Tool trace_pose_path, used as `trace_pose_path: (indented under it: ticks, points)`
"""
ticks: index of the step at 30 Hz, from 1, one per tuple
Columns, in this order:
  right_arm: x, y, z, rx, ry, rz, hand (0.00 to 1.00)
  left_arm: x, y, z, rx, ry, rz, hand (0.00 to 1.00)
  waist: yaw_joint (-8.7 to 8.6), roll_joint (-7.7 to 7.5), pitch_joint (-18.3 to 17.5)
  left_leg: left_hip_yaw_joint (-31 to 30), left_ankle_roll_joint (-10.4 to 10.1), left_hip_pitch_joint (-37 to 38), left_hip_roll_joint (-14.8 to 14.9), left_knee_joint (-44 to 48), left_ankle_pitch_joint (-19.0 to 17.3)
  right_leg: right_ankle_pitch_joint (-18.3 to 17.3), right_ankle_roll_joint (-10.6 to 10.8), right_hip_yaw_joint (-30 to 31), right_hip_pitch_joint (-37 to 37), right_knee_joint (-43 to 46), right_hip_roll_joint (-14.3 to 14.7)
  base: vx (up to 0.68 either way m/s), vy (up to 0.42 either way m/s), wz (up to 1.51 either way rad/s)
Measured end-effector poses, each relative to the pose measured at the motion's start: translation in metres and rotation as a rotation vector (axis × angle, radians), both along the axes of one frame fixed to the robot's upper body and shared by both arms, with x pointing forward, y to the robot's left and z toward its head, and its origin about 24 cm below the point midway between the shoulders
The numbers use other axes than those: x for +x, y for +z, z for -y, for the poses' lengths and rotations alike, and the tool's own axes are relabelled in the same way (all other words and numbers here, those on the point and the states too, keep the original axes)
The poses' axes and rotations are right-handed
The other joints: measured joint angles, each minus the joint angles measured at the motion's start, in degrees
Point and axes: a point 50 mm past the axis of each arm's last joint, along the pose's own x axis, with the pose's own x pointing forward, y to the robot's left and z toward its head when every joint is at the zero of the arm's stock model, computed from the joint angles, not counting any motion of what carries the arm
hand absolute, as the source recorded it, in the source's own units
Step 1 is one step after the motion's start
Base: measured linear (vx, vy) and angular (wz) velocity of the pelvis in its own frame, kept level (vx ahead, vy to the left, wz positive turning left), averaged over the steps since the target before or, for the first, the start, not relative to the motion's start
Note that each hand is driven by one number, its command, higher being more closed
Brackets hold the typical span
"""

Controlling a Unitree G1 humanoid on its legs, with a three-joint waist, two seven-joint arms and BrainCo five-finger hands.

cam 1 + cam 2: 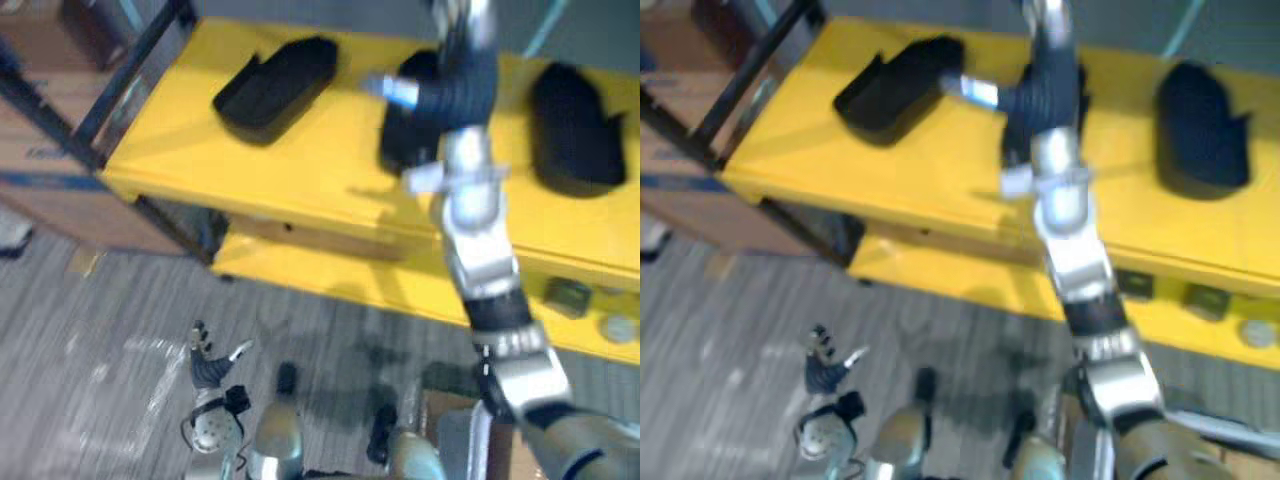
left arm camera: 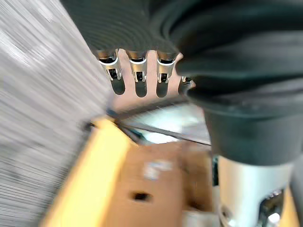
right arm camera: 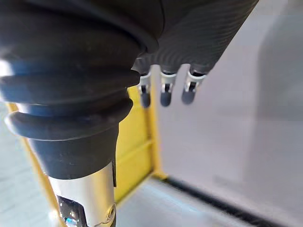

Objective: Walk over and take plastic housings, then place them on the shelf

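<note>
Yellow shelf carries three black housings: left, middle, right. Right hand is above the middle one, fingers straight and empty; left hand is low near the floor, open. Placement has not begun yet.

You have nothing legible to read here. The blue markings on the cardboard box at the far left are too blurred to make out. The same goes for the pale label on the brown cardboard in the left wrist view.
</note>
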Motion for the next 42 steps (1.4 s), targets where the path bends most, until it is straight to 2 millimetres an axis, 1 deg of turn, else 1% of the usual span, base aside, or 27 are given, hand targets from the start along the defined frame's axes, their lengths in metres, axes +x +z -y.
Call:
trace_pose_path:
  ticks: [1,3,4,6,7,8,9,11,12,15,17,19,20,21,24,25,27,28,29,31,32,33,34,35,38,40,42]
  points:
    - [-0.003,-0.011,0.008,0.033,-0.014,-0.036,0.0,0.003,0.005,-0.001,0.01,0.012,0.023,0.0,-0.45,-0.33,-0.41,0.49,0.08,0.43,-0.05,0.07,-0.32,0.4,0.11,0.29,0.69,-0.89,0.0,0.08,0.066,-0.47]
    - [-0.023,-0.044,0.043,0.122,-0.107,-0.117,0.0,0.01,0.025,-0.011,0.027,0.082,0.121,0.0,-2.38,-1.11,-2.67,2.54,0.23,1.33,-0.25,-0.19,-1.08,2.16,0.53,1.97,1.51,-3.92,0.05,0.05,0.065,-0.38]
    - [-0.029,-0.05,0.051,0.14,-0.132,-0.119,0.0,0.01,0.03,-0.013,0.03,0.107,0.15,0.0,-2.87,-1.08,-2.89,2.94,0.21,1.74,-0.28,-0.38,-1.21,2.59,0.66,2.34,1.88,-4.62,0.1,0.04,0.063,-0.33]
    - [-0.054,-0.068,0.082,0.193,-0.261,-0.126,0.0,0.009,0.052,-0.024,0.032,0.197,0.257,0.0,-4.92,-0.72,-4.63,4.75,0.27,3.2,-0.51,-1.65,-1.37,3.51,0.97,3.88,2.58,-6.45,0.11,0.04,0.04,-0.34]
    - [-0.061,-0.072,0.089,0.211,-0.298,-0.124,0.0,0.008,0.055,-0.025,0.033,0.213,0.275,0.0,-5.23,-0.55,-5.28,5.17,0.28,3.4,-0.53,-1.87,-1.39,3.68,0.99,4.37,2.57,-6.79,0.14,0.05,0.019,-0.39]
    - [-0.074,-0.079,0.103,0.261,-0.378,-0.124,0.0,0.006,0.063,-0.026,0.035,0.236,0.31,0.0,-5.63,-0.13,-6.26,6.25,0.21,4.13,-0.51,-2.24,-1.69,3.91,1.02,5.16,2.62,-7.2,0.24,0.03,0.011,-0.27]
    - [-0.081,-0.083,0.109,0.285,-0.432,-0.123,0.0,0.005,0.066,-0.027,0.034,0.248,0.325,0.0,-6.15,0.04,-6.89,6.51,0.21,4.24,-0.52,-2.47,-1.7,3.98,1.08,5.35,2.62,-7.39,0.25,0.05,0.011,-0.36]
    - [-0.107,-0.101,0.132,0.365,-0.655,-0.145,0.0,-0.002,0.081,-0.03,0.028,0.325,0.397,0.0,-7.61,0.62,-8.05,8.63,0.14,6.11,-0.43,-3.65,-1.77,4.19,1.16,7.44,2.7,-7.67,0.63,0.04,0.009,-0.39]
    - [-0.114,-0.107,0.137,0.387,-0.71,-0.159,0.0,-0.005,0.084,-0.032,0.025,0.353,0.412,0.0,-7.99,0.73,-8.33,9.08,0.13,6.12,-0.42,-3.73,-1.8,4.2,1.16,7.73,2.69,-7.72,0.87,0.01,-0.002,-0.33]
    - [-0.164,-0.137,0.161,0.493,-1.047,-0.206,0.0,-0.022,0.095,-0.041,0.063,0.483,0.453,0.0,-9.77,1.43,-9.33,10.95,0.0,7.19,-0.18,-4.27,-2.09,4.36,1.17,9.45,2.6,-8.24,1.12,0.01,0.003,-0.27]
    - [-0.19,-0.159,0.169,0.569,-1.191,-0.265,0.0,-0.032,0.099,-0.044,0.105,0.581,0.465,0.0,-10.88,1.6,-9.8,11.61,-0.06,7.72,-0.13,-4.48,-2.14,4.49,1.15,10.05,2.71,-8.53,1.15,0.01,0.017,-0.24]
    - [-0.201,-0.181,0.172,0.615,-1.242,-0.362,0.0,-0.037,0.101,-0.044,0.146,0.625,0.466,0.0,-11.08,1.65,-9.85,12.23,-0.15,8.1,-0.05,-4.48,-2.25,4.54,1.12,10.68,2.71,-8.53,1.23,0.0,0.011,-0.15]
    - [-0.21,-0.205,0.169,0.631,-1.287,-0.492,0.0,-0.04,0.105,-0.043,0.197,0.641,0.471,0.0,-11.17,1.78,-9.93,12.22,-0.09,8.09,-0.06,-4.49,-2.28,4.57,1.12,10.66,2.71,-8.51,1.21,-0.02,0.005,-0.07]
    - [-0.213,-0.213,0.168,0.635,-1.301,-0.545,0.0,-0.041,0.107,-0.042,0.222,0.647,0.478,0.0,-11.15,1.82,-9.97,12.23,-0.02,8.1,-0.06,-4.5,-2.33,4.58,1.12,10.66,2.71,-8.48,1.21,0.0,0.0,0.0]
    - [-0.22,-0.256,0.154,0.653,-1.263,-0.816,0.0,-0.043,0.122,-0.043,0.434,0.625,0.468,0.0,-11.07,2.27,-11.26,12.29,-0.05,8.1,-0.07,-4.63,-2.64,4.56,1.13,10.56,2.71,-8.39,1.15,0.0,0.0,0.0]
    - [-0.22,-0.263,0.152,0.649,-1.252,-0.853,0.0,-0.042,0.126,-0.045,0.479,0.609,0.46,0.0,-11.07,2.44,-11.66,12.3,-0.05,8.09,-0.05,-4.68,-2.64,4.56,1.12,10.54,2.71,-8.4,1.15,0.0,0.0,0.0]
    - [-0.222,-0.282,0.142,0.62,-1.19,-0.975,0.0,-0.034,0.14,-0.06,0.692,0.507,0.395,0.0,-11.07,3.23,-12.56,12.32,-0.07,8.09,-0.03,-4.74,-2.66,4.55,1.12,10.49,2.73,-8.4,1.14,0.0,0.0,0.0]
    - [-0.223,-0.286,0.141,0.614,-1.18,-1.004,0.0,-0.031,0.144,-0.065,0.751,0.481,0.378,0.0,-11.04,3.42,-12.66,12.32,-0.07,8.07,-0.04,-4.76,-2.66,4.54,1.12,10.47,2.72,-8.39,1.13,0.0,0.0,0.0]
    - [-0.227,-0.294,0.139,0.604,-1.167,-1.054,0.0,-0.023,0.155,-0.075,0.851,0.422,0.34,0.0,-11.04,3.52,-12.7,12.36,-0.07,8.06,-0.06,-4.77,-2.66,4.53,1.12,10.45,2.72,-8.38,1.12,0.0,0.0,0.0]
    - [-0.231,-0.301,0.14,0.584,-1.158,-1.098,0.0,-0.008,0.17,-0.09,0.992,0.346,0.279,0.0,-11.09,3.75,-12.79,12.63,-0.07,8.08,-0.08,-4.78,-2.66,4.45,1.07,10.51,2.62,-8.39,1.11,-0.01,0.003,-0.03]
    - [-0.234,-0.304,0.144,0.561,-1.156,-1.117,0.0,0.004,0.177,-0.101,1.069,0.292,0.219,0.0,-11.2,3.8,-12.75,12.89,-0.08,8.05,-0.14,-4.79,-2.66,4.44,1.07,10.67,2.48,-8.43,1.12,-0.01,0.004,-0.07]
    - [-0.235,-0.305,0.146,0.548,-1.154,-1.128,0.0,0.01,0.179,-0.107,1.098,0.267,0.18,0.0,-11.26,3.81,-12.76,13.34,-0.08,8.07,-0.14,-4.87,-2.67,4.43,1.07,10.86,2.35,-8.47,1.12,-0.01,0.009,-0.12]
    - [-0.236,-0.306,0.152,0.519,-1.158,-1.141,0.0,0.021,0.181,-0.12,1.146,0.228,0.092,0.0,-11.32,3.89,-12.78,13.93,-0.08,7.99,-0.2,-4.88,-2.67,4.44,1.07,11.3,1.99,-8.53,1.13,0.0,0.012,-0.14]
    - [-0.238,-0.307,0.158,0.493,-1.163,-1.154,0.0,0.03,0.182,-0.133,1.179,0.206,0.009,0.0,-11.38,3.96,-12.77,14.21,-0.08,7.85,-0.33,-4.9,-2.67,4.46,1.06,11.77,1.61,-8.52,1.13,0.01,0.013,-0.15]
    - [-0.245,-0.309,0.168,0.48,-1.186,-1.176,0.0,0.043,0.181,-0.16,1.218,0.16,-0.154,0.0,-12.05,3.86,-12.67,14.63,-0.22,7.85,-0.57,-4.89,-2.69,4.51,1.07,12.28,1.36,-8.52,1.12,0.04,0.013,-0.08]
    - [-0.249,-0.312,0.172,0.475,-1.201,-1.197,0.0,0.05,0.178,-0.174,1.236,0.105,-0.261,0.0,-12.86,3.77,-12.39,14.67,-0.18,7.8,-0.9,-4.85,-2.68,4.49,1.03,12.57,1.15,-8.29,1.09,0.07,0.019,-0.03]
    - [-0.249,-0.313,0.173,0.493,-1.21,-1.198,0.0,0.056,0.178,-0.181,1.245,0.055,-0.329,0.0,-12.84,3.88,-11.93,15.12,-0.22,7.57,-1.02,-4.61,-2.71,4.39,0.94,13.27,0.43,-7.92,1.11,0.07,0.017,-0.09]
